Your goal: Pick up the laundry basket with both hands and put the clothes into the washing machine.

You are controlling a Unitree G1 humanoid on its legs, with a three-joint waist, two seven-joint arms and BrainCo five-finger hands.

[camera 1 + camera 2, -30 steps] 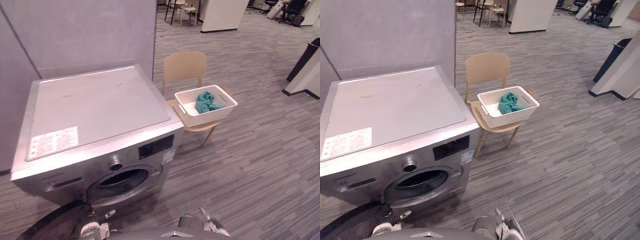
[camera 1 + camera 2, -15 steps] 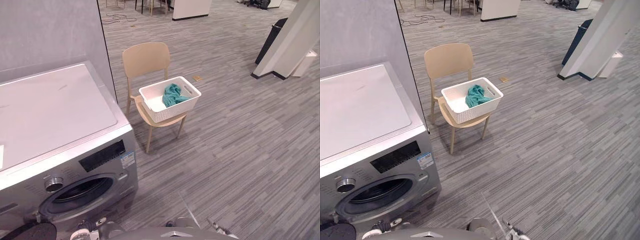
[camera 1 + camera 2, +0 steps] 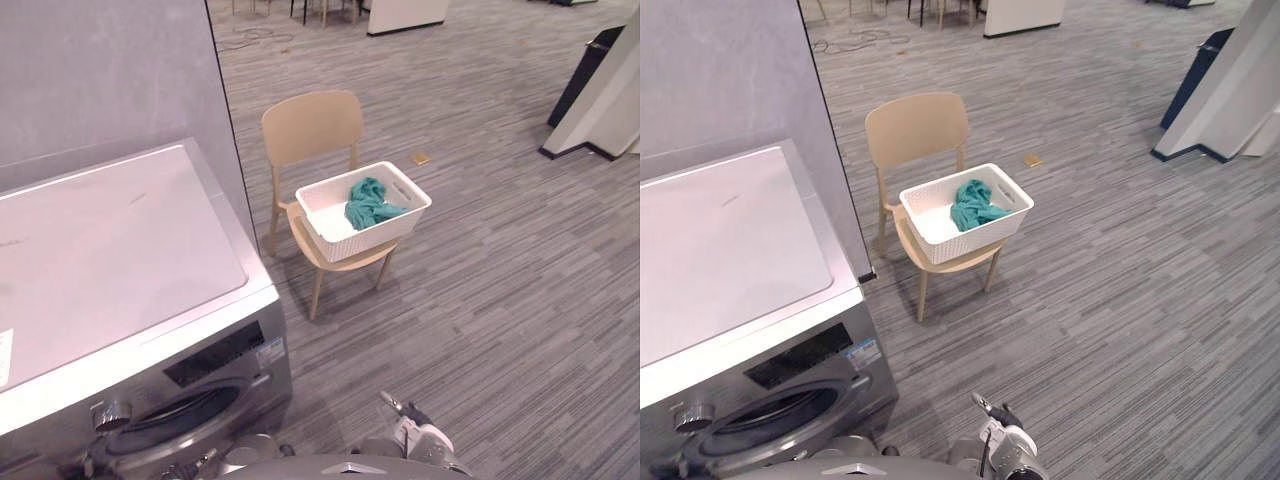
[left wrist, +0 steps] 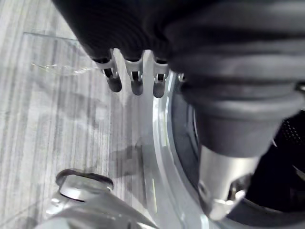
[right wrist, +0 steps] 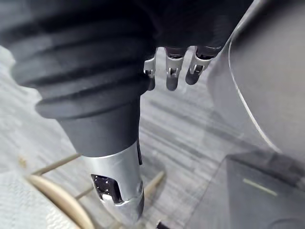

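The basket [image 3: 363, 212] with a green cloth [image 3: 370, 203] sits on the chair [image 3: 312, 128] beside the washer [image 3: 120, 250]. The left hand [image 4: 136, 81] and right hand [image 5: 172, 76] hang loose and empty. The robot should face the basket squarely and grip opposite rims.

White laundry basket [image 3: 372, 238] sits upright on chair [image 3: 312, 127] seat, w/ 1 teal clothes [image 3: 370, 203] bundle inside. Silver washing machine [image 3: 120, 250] stands just beside.
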